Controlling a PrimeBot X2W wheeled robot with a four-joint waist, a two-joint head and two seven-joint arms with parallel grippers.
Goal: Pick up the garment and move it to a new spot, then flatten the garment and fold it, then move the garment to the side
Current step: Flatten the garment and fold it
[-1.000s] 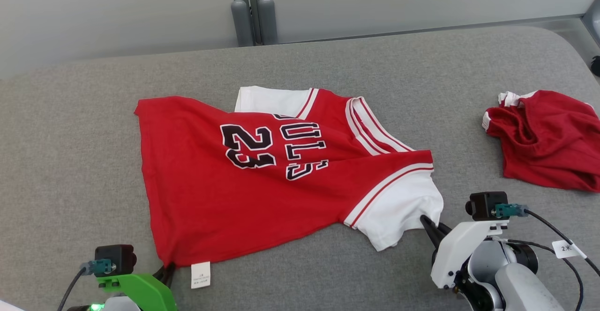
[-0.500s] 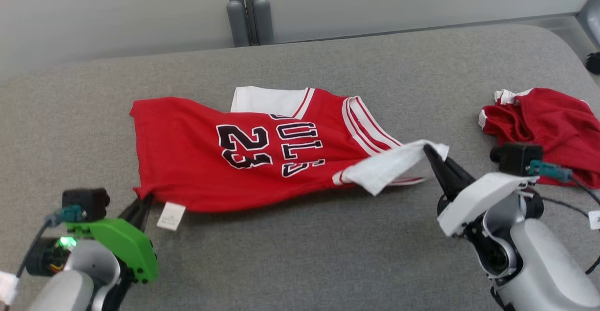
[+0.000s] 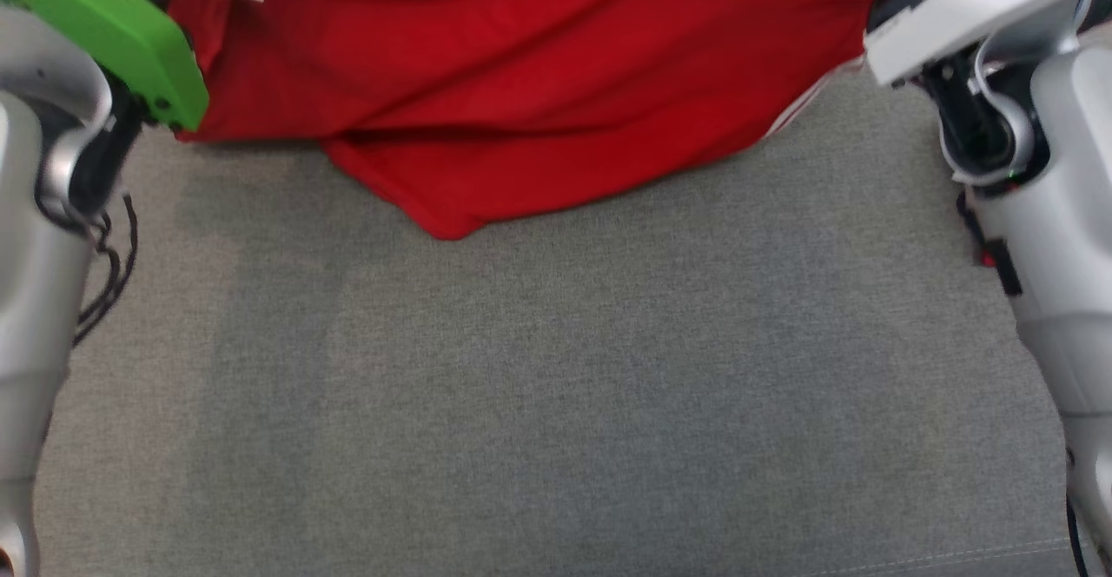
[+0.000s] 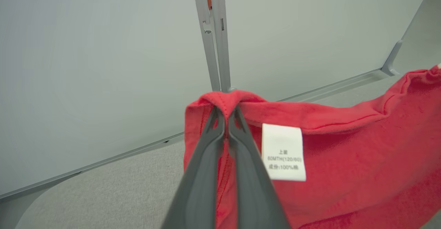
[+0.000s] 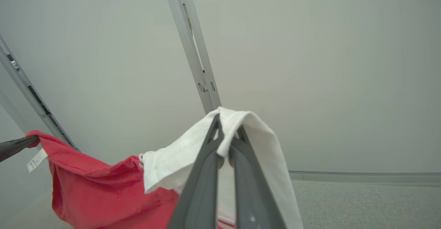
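The garment (image 3: 521,82), a red jersey, hangs lifted between both arms along the top of the head view, its lowest fold drooping toward the grey surface (image 3: 556,386). My left gripper (image 4: 226,118) is shut on a red hem corner, right beside the small white label (image 4: 283,152). A white sleeve (image 5: 255,136) is pinched in my shut right gripper (image 5: 227,132), with the red body (image 5: 103,187) sagging to its left. The left gripper's dark fingers (image 5: 13,146) hold the far corner in the right wrist view.
The left arm with its green wrist cover (image 3: 113,29) stands at the left edge and the pale right arm (image 3: 1034,212) at the right edge. Pale wall panels with a metal post (image 4: 215,36) stand behind the surface.
Both grippers have raised the garment off the surface, so it now hangs between them. The head camera has tilted down and the second red garment has left its view.
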